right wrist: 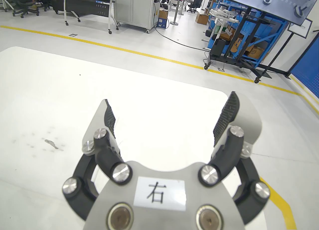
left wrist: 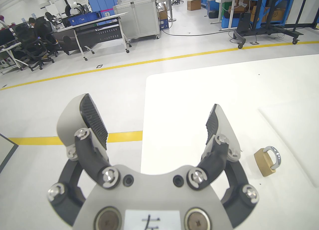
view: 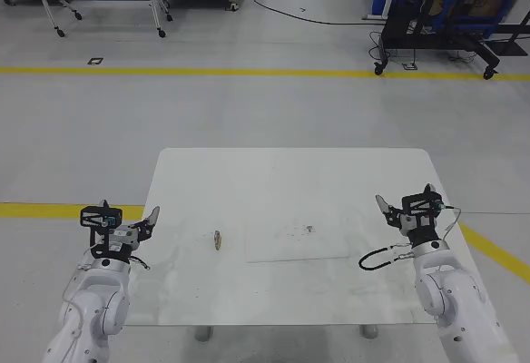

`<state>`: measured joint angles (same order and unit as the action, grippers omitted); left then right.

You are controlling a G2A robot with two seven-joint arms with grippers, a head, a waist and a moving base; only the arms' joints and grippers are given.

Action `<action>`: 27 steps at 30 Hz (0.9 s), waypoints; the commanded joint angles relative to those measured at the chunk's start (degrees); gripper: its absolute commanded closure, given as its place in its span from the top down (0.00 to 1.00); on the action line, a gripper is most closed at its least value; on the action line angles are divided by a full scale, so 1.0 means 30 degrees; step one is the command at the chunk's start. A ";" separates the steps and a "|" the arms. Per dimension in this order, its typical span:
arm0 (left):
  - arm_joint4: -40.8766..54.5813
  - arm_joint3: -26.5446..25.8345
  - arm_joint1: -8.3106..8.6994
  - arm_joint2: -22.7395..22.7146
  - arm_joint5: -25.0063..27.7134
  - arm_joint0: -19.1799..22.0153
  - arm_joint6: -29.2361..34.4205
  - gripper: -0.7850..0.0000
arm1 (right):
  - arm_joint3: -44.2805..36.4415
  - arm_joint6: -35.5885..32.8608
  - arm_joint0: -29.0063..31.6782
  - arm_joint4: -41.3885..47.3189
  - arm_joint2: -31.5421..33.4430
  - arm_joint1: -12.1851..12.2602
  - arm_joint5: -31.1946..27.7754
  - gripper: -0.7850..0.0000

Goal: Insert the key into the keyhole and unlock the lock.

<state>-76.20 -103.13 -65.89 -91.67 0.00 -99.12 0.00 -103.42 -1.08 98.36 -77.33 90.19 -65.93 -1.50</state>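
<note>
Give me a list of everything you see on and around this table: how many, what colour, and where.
table: one, white, in front of the robot
mat: one, thin and pale, on the table's near middle
padlock: one, brass with a silver shackle, lying on the table left of the mat
key: one, silver, flat on the mat
floor lines: two, yellow, one beyond the table, one level with it
left pincer: one, grey and black, open, empty, at the table's left edge
right pincer: one, grey and black, open, empty, at the table's right edge
</note>
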 commanded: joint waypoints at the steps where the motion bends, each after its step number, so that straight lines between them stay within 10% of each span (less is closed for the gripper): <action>1: 0.0000 0.0000 0.0000 0.0000 0.0000 0.0000 0.0000 1.00 | 0.0085 -0.0807 -0.0515 -0.0537 -0.0582 -0.0023 -0.0342 1.00; 18: 0.0000 0.0000 0.0000 0.0000 0.0000 0.0000 0.0000 1.00 | 0.0095 -0.1568 -0.1087 -0.1830 -0.1256 0.0010 -0.1387 1.00; 27: 0.0000 0.0000 0.0000 0.0000 0.0000 0.0000 0.0000 1.00 | 0.0873 -0.2748 -0.3622 -0.6612 -0.4368 0.0136 -0.6758 1.00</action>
<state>-76.20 -103.13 -65.89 -91.67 0.00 -99.12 0.00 -101.28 -8.62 88.55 -96.41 78.10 -65.51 -19.77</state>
